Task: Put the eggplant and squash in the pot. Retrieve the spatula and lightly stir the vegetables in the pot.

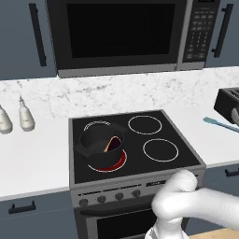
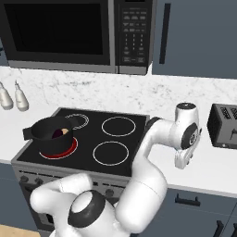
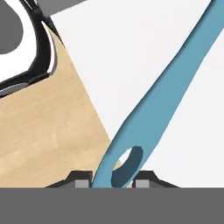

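- Spatula retrieval is what I judge to be the step in hand: the long, slim light-blue spatula (image 3: 175,87) runs from between my gripper (image 3: 113,180) fingertips up across the white counter (image 3: 131,52), its holed handle end pinched between the two dark tips, jaws narrow on it.
- Pot contents look done: the round dark grey-black pot (image 1: 100,144) sits on the front-left burner, glowing red beneath, with the dark purple eggplant (image 1: 113,142) inside and a sliver of tan-orange squash (image 1: 107,147) beside it.
- To do this well I would lift straight up, since a grip this near the end may let the blade swing, then carry it wide of the black toaster (image 2: 223,126) and come over the pot from above.
- Surface is a smooth white counter with a marbled backsplash; black glass cooktop (image 1: 154,140), microwave (image 1: 121,32) above, two white bottles (image 1: 18,119) far left.
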Controlling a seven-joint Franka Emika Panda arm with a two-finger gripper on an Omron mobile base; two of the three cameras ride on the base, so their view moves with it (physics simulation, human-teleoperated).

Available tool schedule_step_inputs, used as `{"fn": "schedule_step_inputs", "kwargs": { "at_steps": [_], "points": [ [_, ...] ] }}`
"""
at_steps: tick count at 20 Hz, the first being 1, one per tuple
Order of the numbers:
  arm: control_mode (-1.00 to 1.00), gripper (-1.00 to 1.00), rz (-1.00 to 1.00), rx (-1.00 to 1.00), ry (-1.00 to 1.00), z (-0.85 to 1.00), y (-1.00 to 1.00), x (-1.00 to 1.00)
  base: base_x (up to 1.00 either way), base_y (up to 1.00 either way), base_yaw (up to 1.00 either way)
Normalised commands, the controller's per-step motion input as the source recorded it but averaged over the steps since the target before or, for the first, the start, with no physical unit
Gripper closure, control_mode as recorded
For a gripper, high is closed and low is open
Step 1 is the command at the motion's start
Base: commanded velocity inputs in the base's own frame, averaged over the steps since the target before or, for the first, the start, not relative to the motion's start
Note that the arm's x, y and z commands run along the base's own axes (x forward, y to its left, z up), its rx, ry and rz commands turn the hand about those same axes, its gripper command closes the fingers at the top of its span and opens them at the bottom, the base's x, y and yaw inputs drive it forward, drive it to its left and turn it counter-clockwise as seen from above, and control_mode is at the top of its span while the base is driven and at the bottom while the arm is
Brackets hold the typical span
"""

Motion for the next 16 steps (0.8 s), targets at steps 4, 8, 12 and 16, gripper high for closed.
{"fn": "schedule_step_inputs", "kwargs": {
  "at_steps": [4,8,12,16],
  "points": [
    [-1.00,1.00,0.48,-0.46,-0.35,0.99,0.45,-0.91,0.00,0.00,0.00],
    [-1.00,1.00,0.46,-0.55,-0.35,0.97,0.71,-0.79,0.00,0.00,0.00],
    [-1.00,1.00,0.39,-0.52,-0.23,1.00,0.93,-0.46,0.00,0.00,0.00],
    [-1.00,1.00,0.26,-0.47,-0.06,1.00,1.00,-0.09,0.00,0.00,0.00]
  ]
}}
